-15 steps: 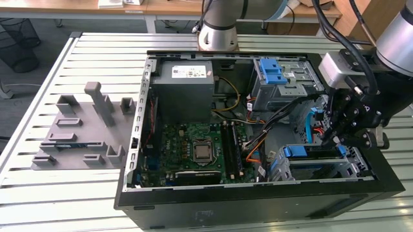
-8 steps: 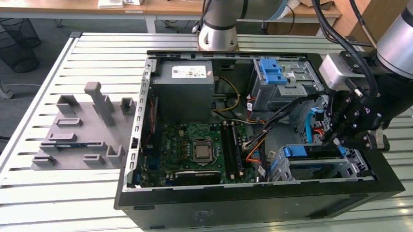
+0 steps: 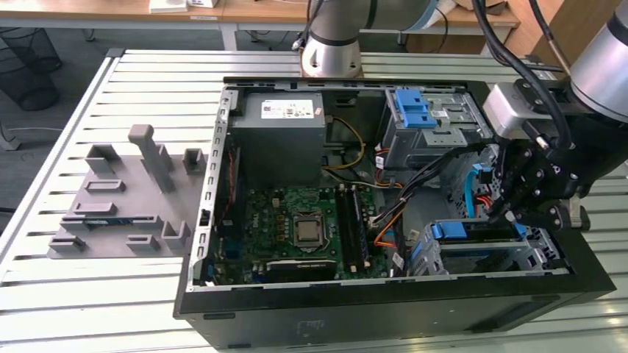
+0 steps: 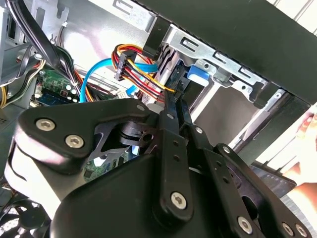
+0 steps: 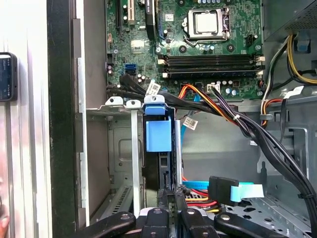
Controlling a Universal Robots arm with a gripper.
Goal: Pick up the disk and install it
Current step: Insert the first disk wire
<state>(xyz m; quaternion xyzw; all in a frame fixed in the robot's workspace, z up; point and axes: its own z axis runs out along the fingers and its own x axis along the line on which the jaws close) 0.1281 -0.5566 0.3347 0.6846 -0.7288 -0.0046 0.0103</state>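
The disk (image 3: pixel 478 234) stands on edge in the lower drive cage (image 3: pixel 534 254) at the front right corner of the open computer case, its blue bracket (image 3: pixel 454 229) facing up. In the first wrist view the blue bracket (image 5: pixel 158 133) and the disk's dark edge (image 5: pixel 166 168) sit between the cage's metal walls. My gripper (image 3: pixel 507 215) hangs right over the cage, shut on the disk's end; the closed fingers meet on it in both wrist views (image 5: pixel 171 197) (image 4: pixel 173 103). The silver-grey disk (image 4: pixel 167 59) and its blue bracket (image 4: pixel 198 74) lie just past the fingertips.
Loose power and data cables (image 5: pixel 237 121) and a flat blue cable with a black plug (image 5: pixel 230 191) run close beside the cage. The motherboard (image 3: pixel 304 228), grey power supply (image 3: pixel 284 125) and upper cage with blue latch (image 3: pixel 417 110) fill the case. A grey fixture (image 3: pixel 128 198) lies at the exterior view's left. A person's hand (image 4: pixel 307 131) is outside the case.
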